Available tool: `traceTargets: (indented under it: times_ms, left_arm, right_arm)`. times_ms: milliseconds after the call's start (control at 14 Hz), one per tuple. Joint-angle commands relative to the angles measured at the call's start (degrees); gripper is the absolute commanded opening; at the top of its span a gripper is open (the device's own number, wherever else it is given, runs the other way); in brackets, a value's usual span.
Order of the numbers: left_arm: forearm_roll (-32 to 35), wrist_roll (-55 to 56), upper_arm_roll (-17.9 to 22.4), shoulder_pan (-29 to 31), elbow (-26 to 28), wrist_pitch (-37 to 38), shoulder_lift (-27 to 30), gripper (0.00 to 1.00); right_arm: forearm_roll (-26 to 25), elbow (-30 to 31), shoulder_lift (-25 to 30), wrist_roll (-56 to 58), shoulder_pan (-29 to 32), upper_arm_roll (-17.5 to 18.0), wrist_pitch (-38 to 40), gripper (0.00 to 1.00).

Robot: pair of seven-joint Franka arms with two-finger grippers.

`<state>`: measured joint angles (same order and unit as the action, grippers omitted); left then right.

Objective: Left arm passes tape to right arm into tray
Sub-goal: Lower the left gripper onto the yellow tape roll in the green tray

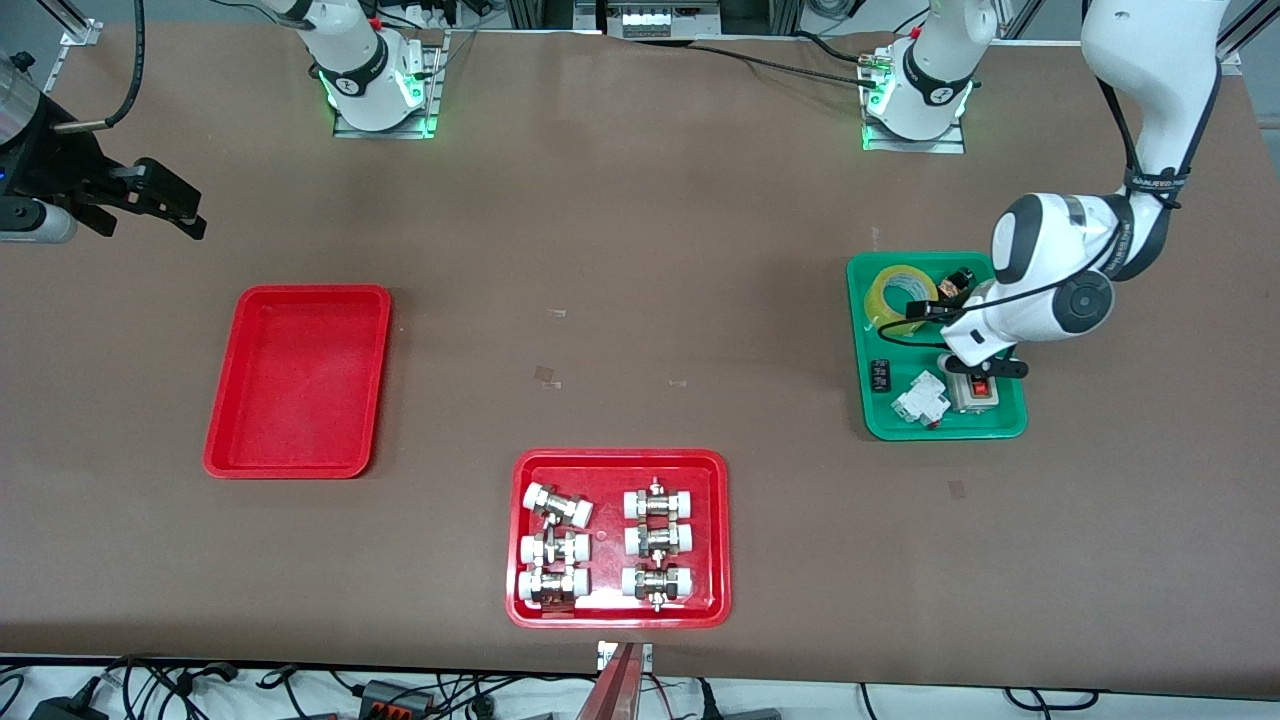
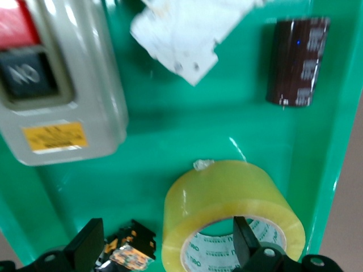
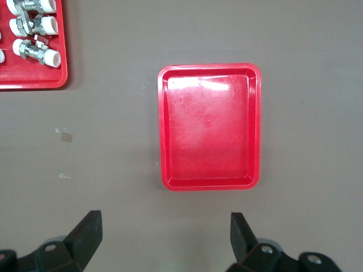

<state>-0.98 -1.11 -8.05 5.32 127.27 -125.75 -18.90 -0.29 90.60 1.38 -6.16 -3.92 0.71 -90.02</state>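
- My left gripper hangs low over the green tray, jaws spread wide and holding nothing. One finger is over the core of the tape, the other outside its wall, so I judge it lined up to pinch that wall.
- The tape lies flat in the green tray, at the end farther from the front camera, with its core facing up.
- My right gripper waits, open and empty, above the bare table at the right arm's end. Below it sits the empty red tray, the drop-off.
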Motion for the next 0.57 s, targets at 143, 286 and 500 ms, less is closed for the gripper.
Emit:
traceTargets:
  times_ms: [143, 286, 500]
  left_arm:
    - [-0.6, 0.4, -0.6, 0.2, 3.1, -0.7, 2.3, 0.70]
    - [-0.6, 0.2, -0.7, 0.2, 3.2, -0.7, 2.2, 0.38]
    - [-0.5, -0.6, -0.7, 0.2, 3.0, -0.7, 2.1, 0.11]
  right_arm:
    - [0.0, -0.5, 0.3, 0.0, 0.1, 0.2, 0.9, 1.00]
    - [0.0, -0.5, 0.3, 0.0, 0.1, 0.3, 0.9, 1.00]
    - [0.0, -0.5, 0.3, 0.0, 0.1, 0.2, 0.9, 1.00]
